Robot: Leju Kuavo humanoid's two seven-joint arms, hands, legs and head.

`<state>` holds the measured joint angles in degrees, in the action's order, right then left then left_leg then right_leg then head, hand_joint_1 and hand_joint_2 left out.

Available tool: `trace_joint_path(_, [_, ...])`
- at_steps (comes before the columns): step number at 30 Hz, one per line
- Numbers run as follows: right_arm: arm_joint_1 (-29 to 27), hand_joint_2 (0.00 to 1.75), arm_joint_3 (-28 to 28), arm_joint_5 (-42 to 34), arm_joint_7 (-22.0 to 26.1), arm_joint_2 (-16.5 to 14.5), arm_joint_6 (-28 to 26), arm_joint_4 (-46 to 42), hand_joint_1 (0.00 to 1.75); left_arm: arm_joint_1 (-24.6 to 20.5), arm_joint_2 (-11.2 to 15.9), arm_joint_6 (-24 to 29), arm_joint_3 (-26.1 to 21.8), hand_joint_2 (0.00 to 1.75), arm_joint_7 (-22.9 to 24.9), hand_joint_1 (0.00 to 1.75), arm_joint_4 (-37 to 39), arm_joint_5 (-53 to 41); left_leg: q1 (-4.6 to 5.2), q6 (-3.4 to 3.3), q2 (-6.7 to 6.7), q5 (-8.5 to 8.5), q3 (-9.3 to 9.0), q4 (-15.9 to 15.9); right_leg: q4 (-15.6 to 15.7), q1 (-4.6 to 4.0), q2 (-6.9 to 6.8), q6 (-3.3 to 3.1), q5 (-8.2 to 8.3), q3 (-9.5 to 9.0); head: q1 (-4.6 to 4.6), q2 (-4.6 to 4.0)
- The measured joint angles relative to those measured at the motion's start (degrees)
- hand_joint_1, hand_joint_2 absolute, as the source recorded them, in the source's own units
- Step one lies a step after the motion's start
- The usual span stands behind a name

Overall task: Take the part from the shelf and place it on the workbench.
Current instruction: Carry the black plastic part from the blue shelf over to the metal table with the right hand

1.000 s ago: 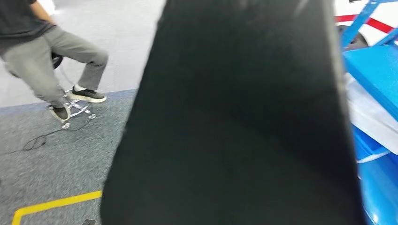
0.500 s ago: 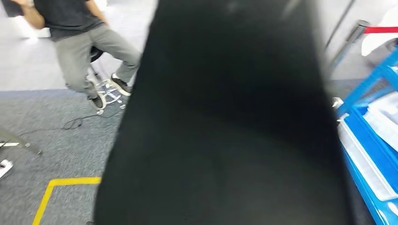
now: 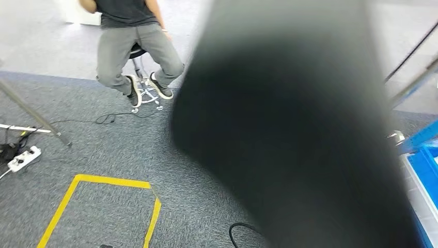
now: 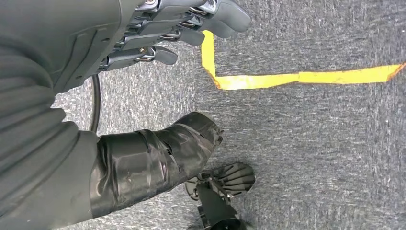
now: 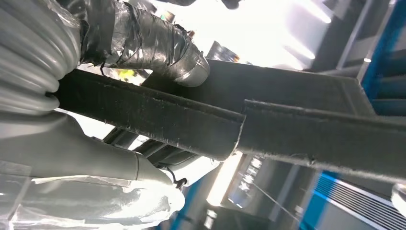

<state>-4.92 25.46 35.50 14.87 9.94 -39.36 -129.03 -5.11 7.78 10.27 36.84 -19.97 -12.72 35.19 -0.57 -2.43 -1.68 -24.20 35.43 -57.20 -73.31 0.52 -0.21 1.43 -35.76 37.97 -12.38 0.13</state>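
Grey carpet (image 3: 93, 155) covers the floor, giving way to a paler floor farther back. The part (image 3: 299, 139), a large black plastic panel, is held up close in front of the head camera, blurred and covering most of the middle and right of that view; in the right wrist view its thick black edge (image 5: 201, 120) runs across the picture. The right hand (image 5: 143, 43) grips that edge: its tape-wrapped thumb presses on one face of the part while the pale palm lies against the other, so the hand is clamped on the part, with its fingers hidden behind it. The left hand (image 4: 143, 62) hangs over the carpet holding nothing, its dark fingers (image 4: 191, 28) loosely extended and apart from the taped thumb. Left of the part, yellow tape (image 3: 111, 182) marks a boxed outline on the carpet, and the same tape shows beneath the left hand (image 4: 297, 77). Beyond the tape, farther from the part, a person (image 3: 135, 44) in grey trousers and a dark shirt sits on a stool (image 3: 140, 85) with a cable (image 3: 103, 120) trailing near it. A white power strip (image 3: 21, 158) lies at the far left, beside a slanted metal leg (image 3: 31, 113). Just right of the part, a blue frame (image 3: 421, 155) shows at the picture's edge.
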Motion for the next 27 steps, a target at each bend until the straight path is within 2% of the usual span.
trace_joint_path(1, [-0.4, 1.75, -0.1, 0.3, -0.3, 0.0, 0.0, -0.1, 1.75, 0.0, -0.1, -0.1, 0.2, 1.75, 0.1, 0.0, 0.0, -0.2, -0.05, 0.05, -0.75, 0.04, 0.06, -0.1, -0.8, 0.14, 0.06, 0.12, 0.33, 0.39, 0.07, 0.0])
trace_joint_path(2, [-0.7, 1.75, -0.3, 0.7, -0.6, 0.0, 0.0, -0.3, 1.75, 0.1, -0.1, -0.1, 0.5, 1.75, 0.1, 0.0, 0.0, -0.5, -0.15, 0.16, -1.51, 0.06, 0.08, -0.2, 0.7, 0.31, 0.16, 0.23, 1.78, -0.37, 0.18, 0.0])
trace_joint_path(3, [-1.0, 1.75, -0.5, 1.1, -0.9, 0.0, 0.0, -0.6, 1.75, 0.1, -0.1, -0.2, 0.7, 1.75, 0.1, 0.0, 0.0, -0.8, -0.31, 0.36, -2.3, 0.05, 0.1, -0.4, 4.1, 0.56, 0.59, 0.36, 3.89, -2.05, 0.33, 0.0])
trace_joint_path(5, [-1.4, 1.75, -0.8, 2.0, -1.5, 0.0, 0.0, -1.1, 1.75, 0.0, -0.1, -0.3, 1.3, 1.75, 0.2, 0.0, 0.0, -1.2, -0.48, 1.03, -3.8, -0.06, 0.5, -1.1, 11.1, 1.14, 3.36, 0.57, 6.66, -5.45, 0.74, 0.0])
trace_joint_path(6, [-1.8, 1.75, -0.9, 2.4, -1.7, 0.0, 0.0, -1.4, 1.75, -0.1, -0.1, -0.3, 1.5, 1.75, 0.2, 0.0, 0.0, -1.4, -0.53, 1.46, -4.48, -0.02, 0.84, -1.4, 13.1, 1.26, 4.5, 0.53, 7.13, -6.28, 0.97, 0.0])
trace_joint_path(7, [-2.2, 1.75, -1.0, 2.6, -2.0, 0.0, 0.0, -1.7, 1.75, -0.1, -0.1, -0.3, 1.9, 1.75, 0.2, 0.0, 0.0, -1.6, -0.56, 1.89, -5.16, 0.09, 1.18, -1.5, 13.8, 1.22, 5.17, 0.34, 6.98, -6.49, 1.16, 0.0])
trace_joint_path(8, [-2.5, 1.75, -1.1, 2.4, -2.2, -0.1, 0.0, -2.0, 1.75, -0.1, -0.1, -0.2, 2.2, 1.75, 0.2, 0.0, 0.0, -1.9, -0.62, 2.34, -5.86, 0.31, 1.45, -1.4, 13.9, 1.1, 4.78, -0.06, 7.06, -6.45, 1.33, 0.0])
trace_joint_path(9, [-2.8, 1.75, -1.3, 1.9, -2.4, -0.1, 0.0, -2.3, 1.75, 0.1, -0.1, -0.1, 2.6, 1.75, 0.1, 0.0, 0.0, -2.1, -0.73, 2.68, -5.81, 0.43, 1.68, -1.4, 14.0, 1.05, 3.95, -0.53, 7.23, -6.53, 1.43, 0.0])
trace_joint_path(10, [-3.1, 1.75, -1.4, 1.0, -2.4, -0.2, 0.0, -2.6, 1.75, 0.2, -0.2, 0.0, 3.0, 1.75, 0.1, 0.0, 0.0, -2.4, -0.68, 2.94, -4.9, 0.09, 2.06, -1.9, 14.2, 1.03, 3.23, -1.01, 7.4, -6.67, 1.38, 0.0])
trace_joint_path(11, [-3.4, 1.75, -1.6, 0.1, -2.3, -0.4, 0.0, -2.9, 1.75, 0.2, -0.2, 0.0, 3.4, 1.75, 0.1, 0.0, 0.0, -2.7, -0.59, 3.13, -3.39, -0.88, 2.87, -3.5, 14.3, 1.03, 2.39, -1.49, 7.57, -6.79, 1.34, 0.0])
trace_joint_path(13, [-4.1, 1.75, -2.0, -1.3, -2.1, -0.5, 0.0, -3.5, 1.75, -0.1, -0.4, 0.1, 4.1, 1.75, 0.0, 0.0, -0.1, -3.0, -0.4, 3.29, -0.1, -4.29, 5.72, -9.7, 14.5, 0.73, 0.71, -2.08, 7.66, -6.82, 1.19, 0.0])
trace_joint_path(14, [-4.4, 1.75, -2.2, -1.7, -2.0, -0.6, 0.0, -3.6, 1.75, -0.2, -0.4, 0.1, 4.5, 1.75, 0.0, 0.0, -0.1, -3.2, -0.42, 3.32, 0.61, -5.97, 7.37, -13.5, 14.5, 0.5, -0.18, -2.24, 7.62, -6.79, 1.21, 0.0])
trace_joint_path(15, [-4.6, 1.75, -2.4, -2.0, -2.0, -0.6, 0.0, -3.7, 1.75, -0.2, -0.5, 0.1, 4.8, 1.75, 0.0, 0.0, -0.1, -3.3, -0.43, 3.28, 0.94, -6.93, 8.46, -16.3, 14.5, 0.28, -1.0, -2.33, 7.58, -6.77, 1.21, 0.0])
trace_joint_path(16, [-4.8, 1.75, -2.5, -2.5, -1.9, -0.6, 0.0, -3.7, 1.75, -0.2, -0.6, -0.1, 5.2, 1.75, 0.0, 0.0, -0.1, -3.3, -0.4, 3.13, 1.12, -6.98, 8.63, -17.3, 14.5, 0.08, -1.79, -2.39, 7.53, -6.77, 1.21, 0.0])
trace_joint_path(17, [-4.9, 1.75, -2.6, -3.2, -1.8, -0.6, 0.0, -3.8, 1.75, -0.1, -0.7, -0.3, 5.4, 1.75, 0.0, 0.0, -0.1, -3.4, -0.31, 2.84, 1.28, -6.08, 7.65, -16.0, 14.5, -0.13, -2.52, -2.45, 7.49, -6.78, 1.21, 0.0])
trace_joint_path(18, [-5.0, 1.75, -2.6, -4.0, -1.5, -0.7, 0.0, -3.9, 1.75, 0.0, -0.7, -0.5, 5.7, 1.75, 0.0, 0.0, -0.1, -3.4, -0.09, 2.35, 1.72, -4.55, 5.53, -12.6, 14.5, -0.32, -3.21, -2.49, 7.44, -6.84, 1.21, 0.0])
trace_joint_path(20, [-5.3, 1.75, -2.8, -5.8, -0.7, -0.8, 0.0, -4.2, 1.75, -0.1, -0.8, -0.6, 6.2, 1.75, 0.0, 0.0, -0.1, -3.4, 0.72, 1.09, 3.95, -2.41, 1.1, -4.9, 14.5, -0.65, -4.47, -2.42, 7.28, -6.96, 1.3, 0.0])
trace_joint_path(21, [-5.4, 1.75, -3.0, -6.5, -0.2, -0.9, 0.0, -4.3, 1.75, -0.2, -0.9, -0.6, 6.4, 1.75, 0.0, 0.0, -0.1, -3.4, 1.13, 0.61, 4.77, -2.0, -0.23, -2.5, 14.5, -0.7, -5.02, -2.27, 7.2, -7.0, 1.4, 0.0])
trace_joint_path(22, [-5.6, 1.75, -3.2, -7.0, 0.2, -1.1, 0.0, -4.4, 1.75, -0.2, -1.0, -0.6, 6.6, 1.75, 0.0, 0.0, -0.1, -3.4, 1.45, 0.32, 5.13, -2.05, -0.66, -1.5, 14.6, -0.67, -5.51, -2.06, 7.15, -7.03, 1.49, 0.0])
trace_joint_path(24, [-5.7, 1.75, -3.5, -7.0, 0.4, -1.2, 0.0, -4.5, 1.75, -0.1, -1.1, -0.6, 6.9, 1.75, -0.1, 0.0, -0.2, -3.4, 1.55, 0.1, 3.98, -1.72, -0.82, -0.9, 14.8, -0.67, -6.38, -1.55, 7.03, -7.21, 1.6, 0.0])
trace_joint_path(25, [-5.7, 1.75, -3.6, -6.5, 0.1, -1.2, 0.0, -4.6, 1.75, 0.1, -1.1, -0.6, 7.1, 1.75, -0.1, 0.0, -0.2, -3.4, 1.39, 0.02, 3.44, -1.46, -1.09, -0.3, 14.6, -0.64, -5.9, -1.25, 6.79, -7.26, 1.68, 0.0])
trace_joint_path(27, [-5.7, 1.75, -3.7, -4.9, -0.7, -1.2, 0.0, -4.7, 1.75, 0.0, -1.3, -0.6, 7.4, 1.75, -0.1, 0.0, -0.2, -3.2, 0.87, -0.22, 2.4, -0.87, -1.77, 0.9, 11.7, -0.56, -3.17, -0.71, 4.84, -6.05, 2.14, 0.0])
